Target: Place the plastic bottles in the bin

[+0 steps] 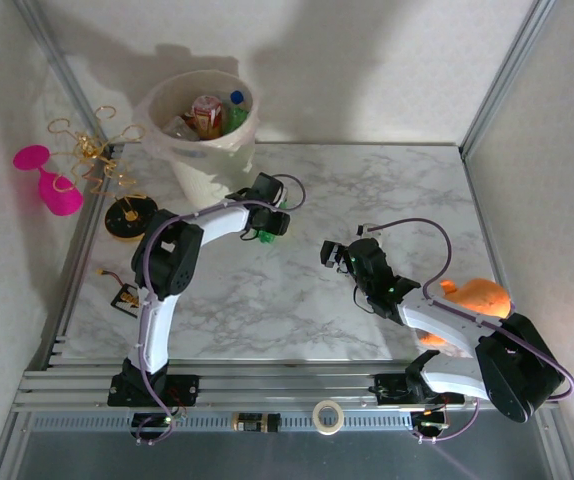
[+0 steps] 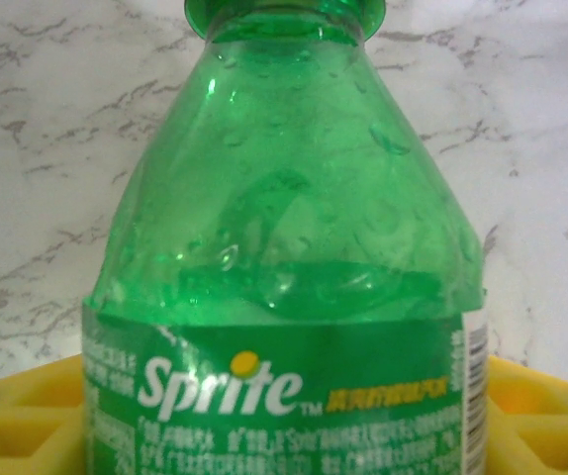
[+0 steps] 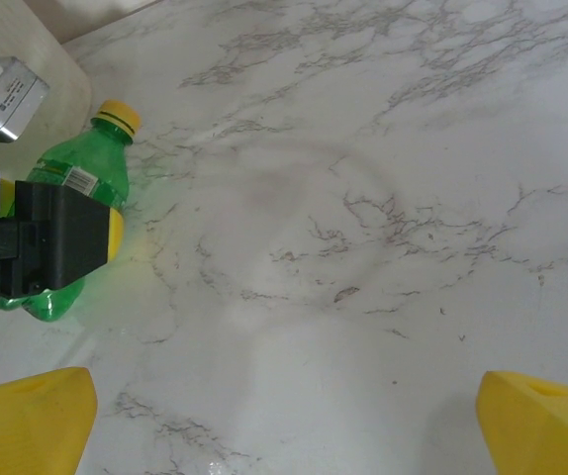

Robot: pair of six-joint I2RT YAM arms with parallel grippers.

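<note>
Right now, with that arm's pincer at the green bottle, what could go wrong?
1. The green bottle is crumpled and smooth. It sits between the fingers of the left pincer, and a grip on dented plastic could slip during the lift.
2. The bin stands close beside that arm, so a careless swing might bump it.
3. Other bottles already sit high inside the bin, so this one might bounce or roll back out.

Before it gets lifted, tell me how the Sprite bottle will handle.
The Sprite bottle looks dented and empty but for droplets, so probably light and likely to give under a squeeze. Its smooth plastic may slip. It seems to lie on its side on the table, so a nudge could roll it.
</note>
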